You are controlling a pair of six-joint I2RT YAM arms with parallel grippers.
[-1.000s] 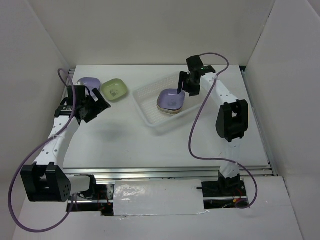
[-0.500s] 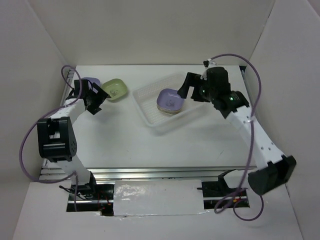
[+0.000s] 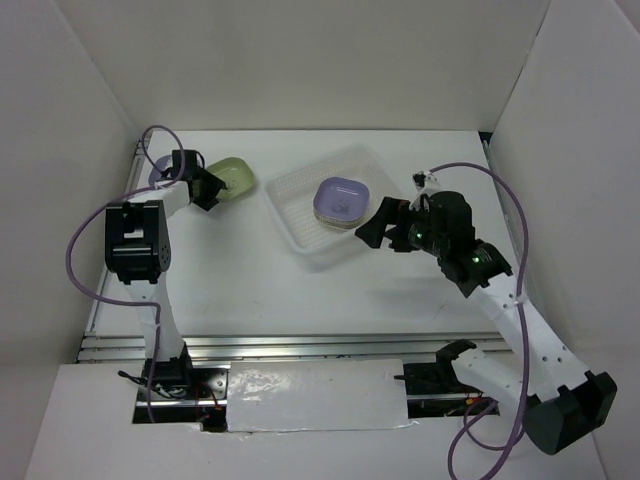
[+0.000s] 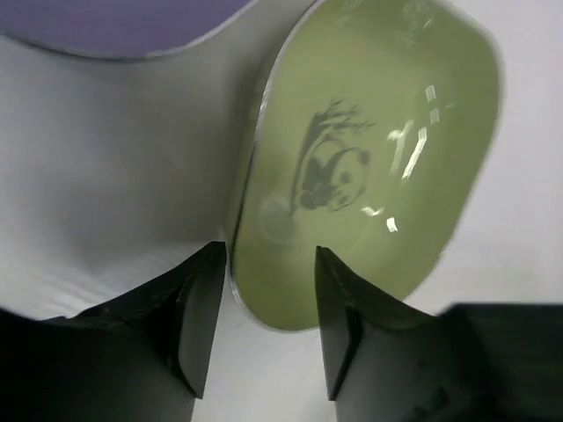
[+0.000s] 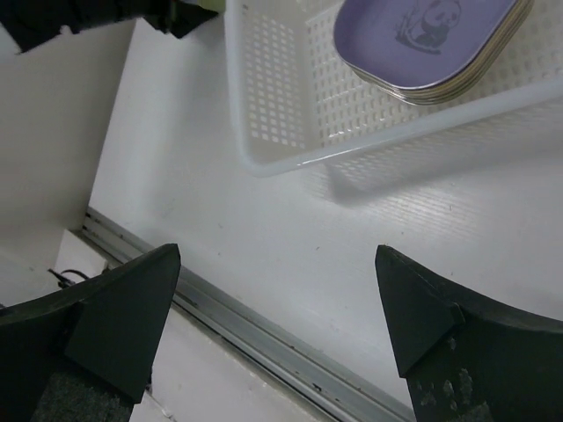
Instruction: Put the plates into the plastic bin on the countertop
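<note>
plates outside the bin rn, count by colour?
Green plate: 1
Purple plate: 1
Total: 2 outside the plastic bin

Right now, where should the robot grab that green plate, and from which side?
Probably by the rim facing the left gripper, pinched from above. The green plate lies flat and shallow, too wide to span, so its raised edge is the only handle. The open jaws stand astride that rim, one over the inside, one outside.
</note>
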